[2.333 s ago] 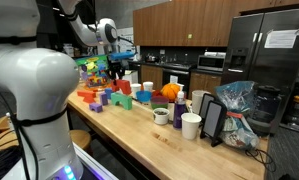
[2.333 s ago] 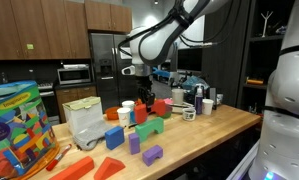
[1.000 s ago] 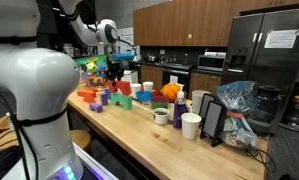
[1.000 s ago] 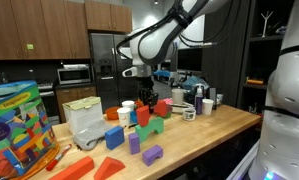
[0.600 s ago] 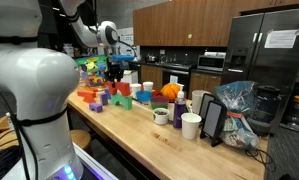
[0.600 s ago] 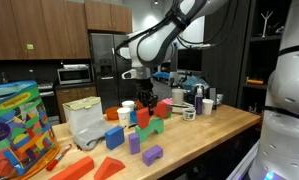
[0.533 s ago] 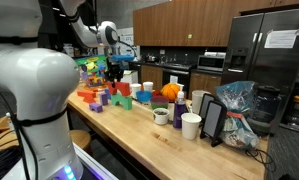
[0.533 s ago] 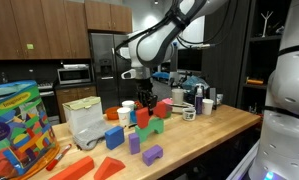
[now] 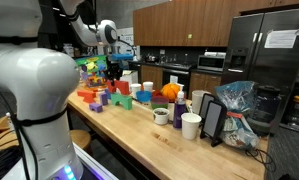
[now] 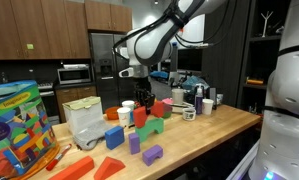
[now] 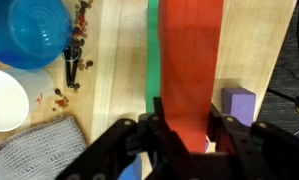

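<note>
matt red block (image 11: 189,70), pale wood-grain table (image 11: 119,60), grey knitted cloth (image 11: 34,152)

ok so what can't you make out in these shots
red block: wrist view, top cut off by the frame edge, lower end hidden by the end effector.
green block: wrist view, only a strip shows beside the red block.
blue bowl: wrist view, cut by frame edges.
grip contact: too small in both exterior views.

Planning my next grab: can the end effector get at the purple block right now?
Probably not yet: the end effector is shut on the red block, so its jaws are full. The purple block itself lies uncovered close by.
</note>
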Robot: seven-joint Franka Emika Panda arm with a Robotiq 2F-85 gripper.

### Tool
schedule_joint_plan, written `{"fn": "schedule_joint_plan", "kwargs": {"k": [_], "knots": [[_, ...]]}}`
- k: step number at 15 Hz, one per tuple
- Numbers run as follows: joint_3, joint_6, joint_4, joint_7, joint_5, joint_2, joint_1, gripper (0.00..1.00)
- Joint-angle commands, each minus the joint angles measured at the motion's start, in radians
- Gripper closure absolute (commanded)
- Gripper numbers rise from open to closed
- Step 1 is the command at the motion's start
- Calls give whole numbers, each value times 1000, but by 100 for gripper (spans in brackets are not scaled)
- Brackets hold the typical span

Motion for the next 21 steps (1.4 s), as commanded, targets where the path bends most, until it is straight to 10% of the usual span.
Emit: {"fn": "schedule_joint_plan", "kwargs": {"k": [1,21], "knots": [[-6,-14,18,-37,30,-1,-6,85],[-31,-34,40,-92,54,14,-25,85]]}}
